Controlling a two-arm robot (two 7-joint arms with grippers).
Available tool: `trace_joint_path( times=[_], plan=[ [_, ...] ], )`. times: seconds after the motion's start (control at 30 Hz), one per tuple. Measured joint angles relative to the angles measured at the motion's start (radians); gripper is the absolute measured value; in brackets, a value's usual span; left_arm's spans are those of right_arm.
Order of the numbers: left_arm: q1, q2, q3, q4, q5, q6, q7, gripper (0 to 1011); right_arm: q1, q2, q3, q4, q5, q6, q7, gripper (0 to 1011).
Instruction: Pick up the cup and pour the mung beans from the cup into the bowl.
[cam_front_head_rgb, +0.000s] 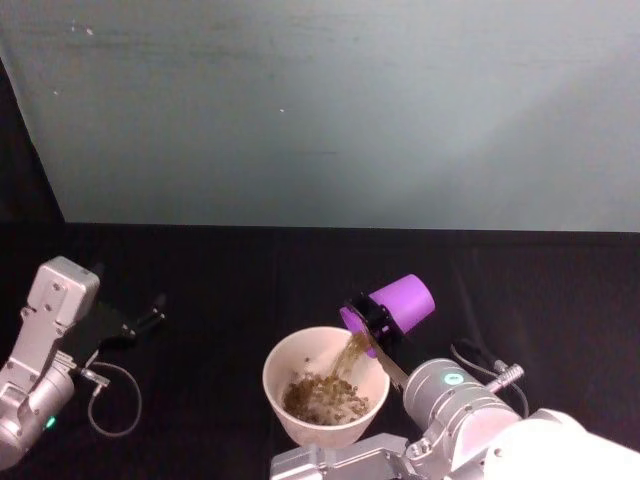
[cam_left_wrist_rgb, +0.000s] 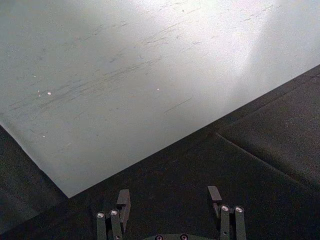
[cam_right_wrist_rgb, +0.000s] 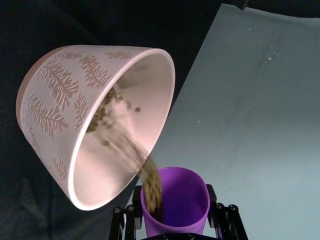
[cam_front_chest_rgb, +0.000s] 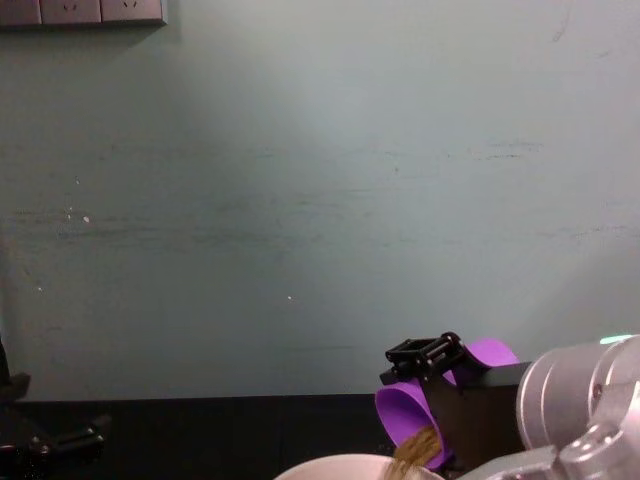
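The right claw grips the cup, tilted over the bowl at the surface's near edge; beans stream in. The left claw is released near the left edge.

The bowl is shared: seen from above by the head view, closely from beside by the right wrist view.

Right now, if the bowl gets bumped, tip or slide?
Probably tippy: the bowl tapers to a narrow base under a wide rim. The mung beans piled low likely steady it. It looks like stiff ceramic, possibly fragile. The right end effector tilts the cup over it; the left end effector sits parked.
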Motion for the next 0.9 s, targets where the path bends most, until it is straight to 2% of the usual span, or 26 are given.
trace_joint_path(
  times=[0.1,0.2,0.23,0.3,0.57,0.6,0.63,0.77,0.9],
  plan=[
    [0.0,0.0,0.0,0.0,0.0,0.0,0.0,1004,0.001,-0.001,-0.008,0.001,-0.027,-0.002,0.0,723],
    [0.0,0.0,0.0,0.0,0.0,0.0,0.0,1003,0.006,-0.002,-0.025,0.002,-0.076,-0.008,0.002,723],
    [0.0,0.0,0.0,0.0,0.0,0.0,0.0,1003,0.006,-0.002,-0.025,0.002,-0.076,-0.008,0.002,723],
    [0.0,0.0,0.0,0.0,0.0,0.0,0.0,1004,0.013,-0.004,-0.04,0.006,-0.116,-0.016,0.009,723],
    [0.0,0.0,0.0,0.0,0.0,0.0,0.0,1004,0.029,-0.008,-0.075,0.019,-0.214,-0.044,0.023,723],
    [0.0,0.0,0.0,0.0,0.0,0.0,0.0,1004,0.029,-0.008,-0.075,0.019,-0.214,-0.044,0.023,723],
    [0.0,0.0,0.0,0.0,0.0,0.0,0.0,1003,0.033,-0.009,-0.088,0.026,-0.256,-0.05,0.024,723],
    [0.0,0.0,0.0,0.0,0.0,0.0,0.0,1003,0.032,-0.009,-0.093,0.031,-0.284,-0.055,0.025,723],
    [0.0,0.0,0.0,0.0,0.0,0.0,0.0,1003,0.019,-0.007,-0.08,0.026,-0.28,-0.057,0.021,723]
  ],
)
